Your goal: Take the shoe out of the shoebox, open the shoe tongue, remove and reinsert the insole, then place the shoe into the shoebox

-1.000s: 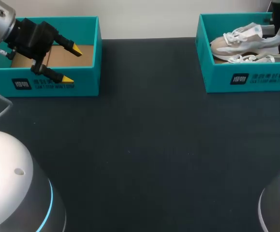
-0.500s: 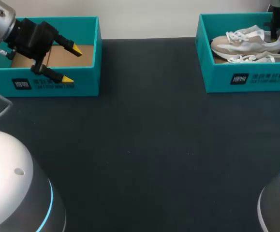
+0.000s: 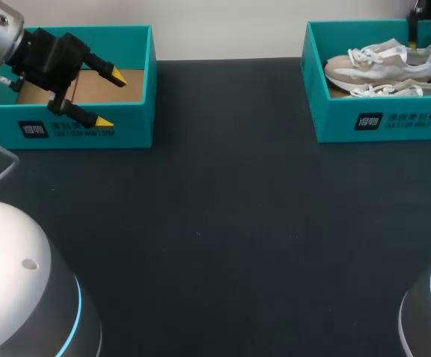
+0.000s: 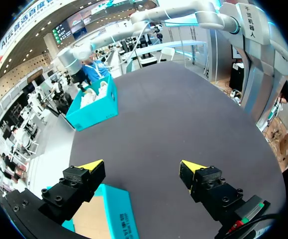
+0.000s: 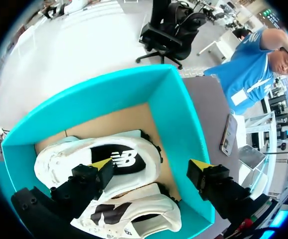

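- Near: bare dark desk (image 3: pixel 222 238) across the whole middle; broad open room for setting a shoe down and working on it.
- Left side, mid-far: left tool (image 3: pixel 105 97) hangs over the near wall of the left teal box (image 3: pixel 137 44), fingers spread wide, nothing in them. Only a cardboard floor shows in that box.
- Far right: shoebox (image 3: pixel 382 123) at the desk's far right corner. Two pale shoes inside, lying on their sides; the upper shoe (image 5: pixel 119 159) has its outer side, with a dark logo patch, facing up.
- Right tool (image 5: pixel 151 172) hovers above the shoebox, fingers wide, gripping nothing. One tip is over the upper shoe, the other over the box's side wall.
- Stage unclear: shoes boxed fits either a pickup to come or a return just made.
- If a pickup: come straight down, both fingers inside the walls, pinch across the narrow upper and not the sole.
- Edges: the wall crowds the outer finger; lift clear of the rim before travelling toward the middle.
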Controlling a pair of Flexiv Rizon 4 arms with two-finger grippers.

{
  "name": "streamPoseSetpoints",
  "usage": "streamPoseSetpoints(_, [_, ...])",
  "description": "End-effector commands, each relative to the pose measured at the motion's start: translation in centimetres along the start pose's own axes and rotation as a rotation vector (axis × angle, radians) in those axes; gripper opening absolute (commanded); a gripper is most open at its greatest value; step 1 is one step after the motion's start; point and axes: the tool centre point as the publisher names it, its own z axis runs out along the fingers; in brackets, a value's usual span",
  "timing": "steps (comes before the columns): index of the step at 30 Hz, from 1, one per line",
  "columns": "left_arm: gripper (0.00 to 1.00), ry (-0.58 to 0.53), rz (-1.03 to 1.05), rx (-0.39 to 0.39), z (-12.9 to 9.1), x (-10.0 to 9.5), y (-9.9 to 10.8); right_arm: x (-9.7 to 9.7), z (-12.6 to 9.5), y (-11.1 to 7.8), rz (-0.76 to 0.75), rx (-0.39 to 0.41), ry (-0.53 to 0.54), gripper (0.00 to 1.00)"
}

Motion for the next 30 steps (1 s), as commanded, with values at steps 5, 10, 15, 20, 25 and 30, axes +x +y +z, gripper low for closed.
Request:
streamPoseSetpoints(5, [1.0,0.002,0.0,-0.002,0.0,0.0,0.0,0.2,-6.2,-6.1,-0.001,-0.082,0.033,1.0])
streamPoseSetpoints(10, [1.0,0.002,0.0,-0.002,0.0,0.0,0.0,1.5,-8.5,-9.0,0.004,-0.085,0.068,1.0])
streamPoseSetpoints(15, [1.0,0.002,0.0,-0.002,0.0,0.0,0.0,2.8,-10.0,-11.8,0.008,-0.083,0.071,1.0])
streamPoseSetpoints(20, [1.0,0.002,0.0,-0.002,0.0,0.0,0.0,3.4,-11.7,-13.9,0.023,-0.077,0.098,1.0])
streamPoseSetpoints(25, [1.0,0.002,0.0,-0.002,0.0,0.0,0.0,3.7,-12.5,-14.5,0.015,-0.081,0.081,1.0])
streamPoseSetpoints(30, [1.0,0.002,0.0,-0.002,0.0,0.0,0.0,3.7,-12.5,-14.5,0.015,-0.081,0.081,1.0])
